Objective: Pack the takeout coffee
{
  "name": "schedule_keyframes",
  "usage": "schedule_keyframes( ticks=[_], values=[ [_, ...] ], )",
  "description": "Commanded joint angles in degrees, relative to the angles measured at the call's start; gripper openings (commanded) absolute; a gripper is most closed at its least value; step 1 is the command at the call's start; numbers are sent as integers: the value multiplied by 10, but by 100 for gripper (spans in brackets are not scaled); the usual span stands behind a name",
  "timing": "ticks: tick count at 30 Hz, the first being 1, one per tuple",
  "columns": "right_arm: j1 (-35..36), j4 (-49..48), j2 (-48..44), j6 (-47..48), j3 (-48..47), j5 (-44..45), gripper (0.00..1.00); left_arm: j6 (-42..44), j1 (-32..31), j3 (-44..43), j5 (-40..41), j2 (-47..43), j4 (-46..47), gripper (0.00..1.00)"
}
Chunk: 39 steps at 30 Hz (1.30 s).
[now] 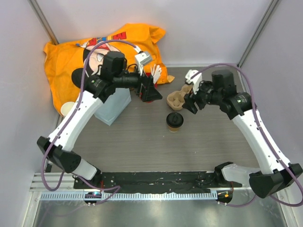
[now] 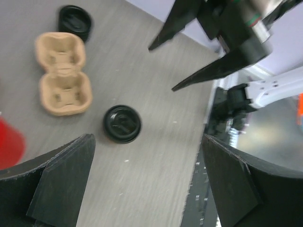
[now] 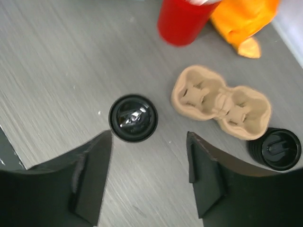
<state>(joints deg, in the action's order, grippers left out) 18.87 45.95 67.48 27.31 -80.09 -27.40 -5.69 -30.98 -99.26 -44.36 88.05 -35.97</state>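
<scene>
The takeout coffee point(image 1: 174, 121), a brown paper cup with a black lid, stands upright on the grey table, apart from both grippers. From above only its lid shows in the left wrist view point(image 2: 122, 123) and the right wrist view point(image 3: 133, 117). My left gripper point(image 1: 150, 93) hovers up and to the left of it, jaws wide open and empty point(image 2: 147, 142). My right gripper point(image 1: 191, 104) hangs up and to the right of the cup, also open with nothing between its fingers point(image 3: 149, 137). The cup lies just beyond the right gripper's left fingertip point(image 3: 105, 138).
A tan pulp two-cup carrier point(image 1: 177, 99) point(image 3: 220, 106) lies behind the coffee, with a stack of black lids point(image 3: 276, 149) beside it. A red cup point(image 3: 182, 19) and an orange printed bag point(image 1: 104, 52) are at the back. A translucent box point(image 1: 113, 106) sits at left.
</scene>
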Motion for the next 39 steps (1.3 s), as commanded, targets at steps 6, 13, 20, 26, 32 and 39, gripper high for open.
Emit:
schedule_keyframes(
  ticks=[6, 13, 20, 26, 32, 39],
  values=[
    [99, -10, 42, 138, 78, 96, 66, 126, 35, -25, 225, -121, -147, 100],
    [119, 76, 125, 180, 13, 73, 63, 147, 87, 63, 277, -207, -158, 100],
    [145, 160, 249, 173, -69, 96, 50, 141, 133, 111, 284, -232, -148, 100],
    [158, 147, 259, 150, -60, 87, 50, 129, 155, 111, 286, -234, -143, 100],
    [167, 130, 256, 139, -29, 108, 50, 118, 174, 109, 273, -232, -143, 100],
    [168, 121, 258, 131, -14, 118, 50, 111, 187, 120, 263, -238, -137, 100]
  ],
)
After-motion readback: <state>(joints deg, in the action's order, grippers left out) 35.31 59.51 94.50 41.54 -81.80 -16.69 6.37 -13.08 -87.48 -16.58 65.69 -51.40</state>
